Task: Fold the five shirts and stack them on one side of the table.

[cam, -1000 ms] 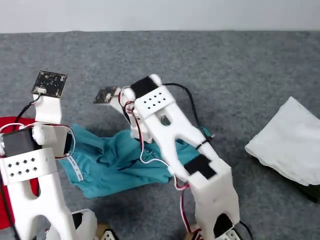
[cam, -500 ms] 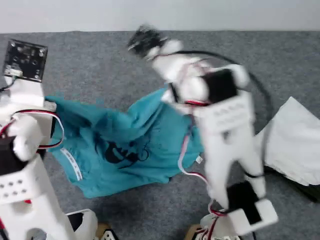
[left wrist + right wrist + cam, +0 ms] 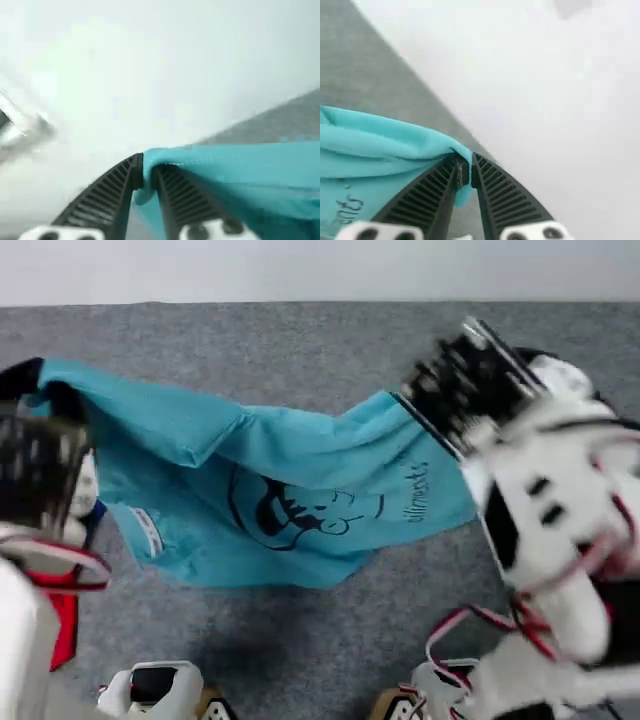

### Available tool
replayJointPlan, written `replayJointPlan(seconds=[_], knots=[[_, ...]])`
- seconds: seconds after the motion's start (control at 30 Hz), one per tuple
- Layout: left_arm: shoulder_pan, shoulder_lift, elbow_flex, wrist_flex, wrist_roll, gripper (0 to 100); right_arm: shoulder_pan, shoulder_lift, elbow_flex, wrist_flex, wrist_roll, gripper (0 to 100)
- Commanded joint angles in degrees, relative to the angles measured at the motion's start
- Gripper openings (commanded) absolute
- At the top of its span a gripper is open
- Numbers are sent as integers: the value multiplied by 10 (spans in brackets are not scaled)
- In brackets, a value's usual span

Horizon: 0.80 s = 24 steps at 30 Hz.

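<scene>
Your left pincer (image 3: 146, 169) and right pincer (image 3: 466, 167) each clamp the teal shirt (image 3: 300, 455), stretched above the counter (image 3: 300, 350).

Teal shirt (image 3: 290, 490) hangs stretched right across mid-desk, a curtain blocking any pass there. Beyond it, the far strip of grey desk (image 3: 300, 350) lies open. Red cloth (image 3: 62, 625) crowds the left edge, near an arm base (image 3: 150, 690).
</scene>
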Motion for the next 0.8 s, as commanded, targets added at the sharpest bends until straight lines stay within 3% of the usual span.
replayJointPlan(seconds=[0.0,0.13,0.53,0.77], knots=[[2,4,-58,1,-53,6,51,-46,-18,-20,6,12],[2,5,-75,-28,-98,6,84,-73,-18,-56,4,12],[2,-1,-78,-216,-304,6,167,-115,-18,-86,3,12],[2,-37,-90,-173,-313,6,184,-131,-15,-73,4,12]])
